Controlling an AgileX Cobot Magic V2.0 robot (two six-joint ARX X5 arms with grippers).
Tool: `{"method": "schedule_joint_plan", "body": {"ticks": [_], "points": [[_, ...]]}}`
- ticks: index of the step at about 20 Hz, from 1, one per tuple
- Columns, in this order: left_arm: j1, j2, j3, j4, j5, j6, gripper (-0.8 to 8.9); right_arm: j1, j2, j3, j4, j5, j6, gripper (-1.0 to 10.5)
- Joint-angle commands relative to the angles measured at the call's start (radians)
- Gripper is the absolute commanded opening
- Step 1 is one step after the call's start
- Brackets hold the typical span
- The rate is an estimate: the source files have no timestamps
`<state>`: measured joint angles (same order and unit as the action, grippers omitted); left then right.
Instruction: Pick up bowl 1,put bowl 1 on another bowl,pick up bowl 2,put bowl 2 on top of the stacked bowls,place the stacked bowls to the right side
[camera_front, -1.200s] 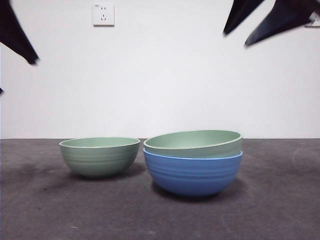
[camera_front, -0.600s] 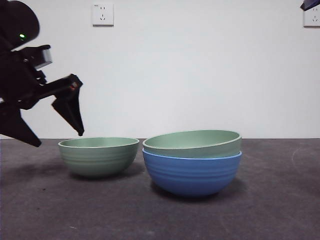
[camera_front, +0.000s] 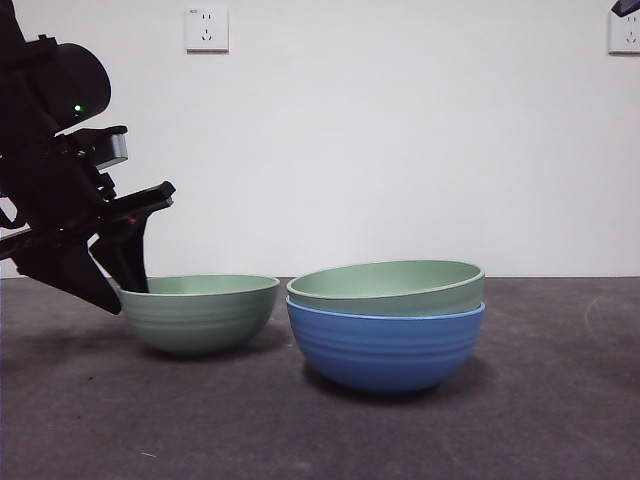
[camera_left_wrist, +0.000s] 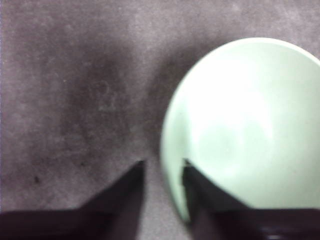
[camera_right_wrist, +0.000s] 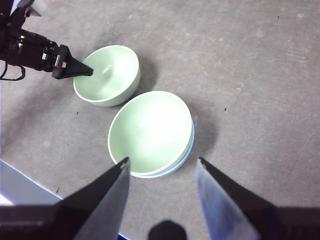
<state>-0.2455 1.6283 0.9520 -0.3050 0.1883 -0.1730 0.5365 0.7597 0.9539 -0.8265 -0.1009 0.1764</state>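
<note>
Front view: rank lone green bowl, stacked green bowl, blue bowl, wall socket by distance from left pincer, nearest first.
1. Lone green bowl: left pincer straddles its rim.
2. Stacked green bowl and blue bowl, mid-table: too close to call.
3. Wall socket: on the back wall, farthest.

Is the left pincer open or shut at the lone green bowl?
Open. The left pincer straddles the lone green bowl's rim: one jaw is outside the wall, the other inside, with a gap between them.

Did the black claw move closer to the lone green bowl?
Yes. The left gripper came down to the lone green bowl's rim, one jaw inside, one outside.
</note>
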Motion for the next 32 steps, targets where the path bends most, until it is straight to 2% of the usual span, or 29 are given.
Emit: {"method": "schedule_joint_plan", "body": {"ticks": [1, 5, 10, 15, 18, 21, 32], "points": [[-0.004, 0.003, 0.006, 0.007, 0.001, -0.011, -0.08, 0.001, -0.001, 0.001, 0.003, 0.003, 0.009, 2.2], [-0.004, -0.004, 0.043, -0.012, 0.003, -0.011, -0.08, 0.001, -0.001, 0.001, 0.002, 0.003, 0.01, 2.2], [-0.033, -0.064, 0.138, -0.142, 0.055, -0.002, -0.08, 0.001, -0.001, 0.001, 0.002, 0.003, 0.01, 2.2], [-0.195, -0.129, 0.202, -0.222, 0.056, 0.016, -0.08, 0.001, -0.001, 0.001, 0.002, 0.003, 0.01, 2.2], [-0.321, -0.124, 0.202, -0.211, 0.027, 0.016, -0.08, 0.001, -0.001, 0.001, 0.002, 0.003, 0.01, 2.2], [-0.407, -0.114, 0.202, -0.151, -0.049, 0.012, -0.08, 0.001, -0.001, 0.001, 0.002, 0.003, 0.01, 2.2], [-0.427, 0.078, 0.202, -0.066, -0.05, -0.014, -0.08, 0.001, -0.001, 0.001, 0.002, 0.003, 0.01, 2.2]]}}
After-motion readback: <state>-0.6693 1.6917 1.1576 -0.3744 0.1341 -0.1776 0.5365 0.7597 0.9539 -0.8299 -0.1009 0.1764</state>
